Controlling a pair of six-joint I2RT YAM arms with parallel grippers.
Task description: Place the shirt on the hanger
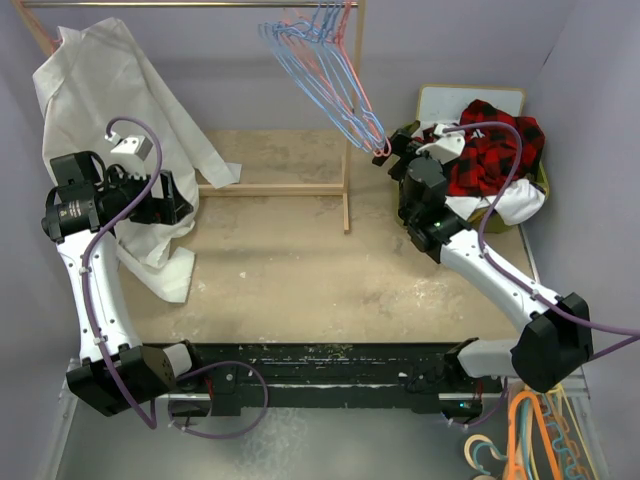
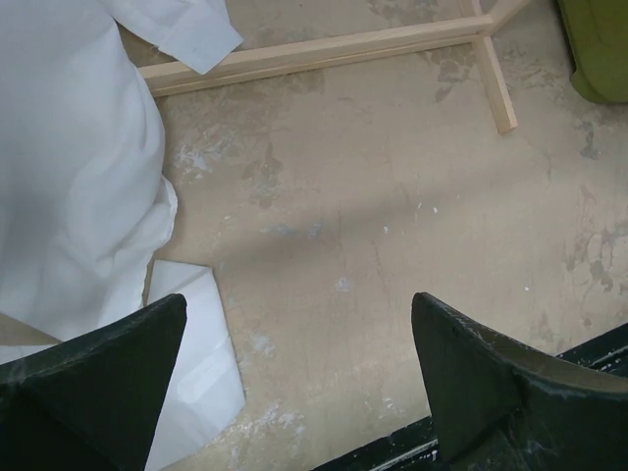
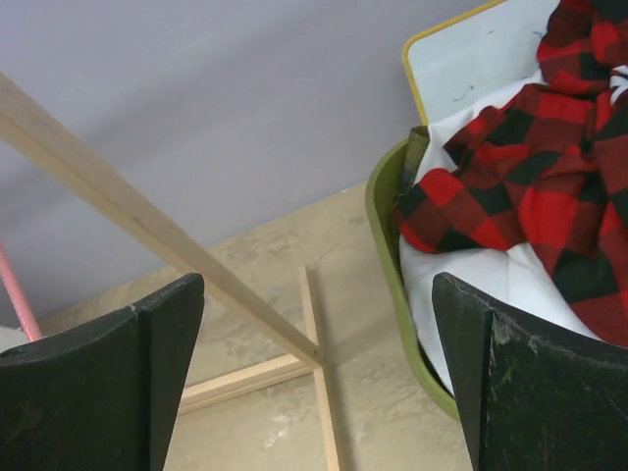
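Observation:
The red-and-black plaid shirt (image 1: 495, 140) lies crumpled on white clothes in a green basket (image 1: 543, 180) at the far right; the right wrist view shows the shirt (image 3: 549, 167) over the basket rim (image 3: 385, 245). The thin pink-red hanger (image 1: 358, 90) hangs from the wooden rack among light blue hangers, and a short piece of its pink bar (image 3: 15, 294) shows at the left edge of the right wrist view. My right gripper (image 1: 400, 148) (image 3: 316, 285) is open and empty, raised between the hanger's lower corner and the basket. My left gripper (image 1: 185, 200) (image 2: 299, 304) is open and empty beside the white garment.
A large white garment (image 1: 100, 80) (image 2: 69, 177) drapes from the rack's left end to the table. The rack's wooden post (image 1: 348, 190) and base bar (image 1: 270, 188) (image 2: 314, 54) stand mid-table. Light blue hangers (image 1: 310, 60) hang beside the pink one. Orange hangers (image 1: 530, 440) lie at the near right.

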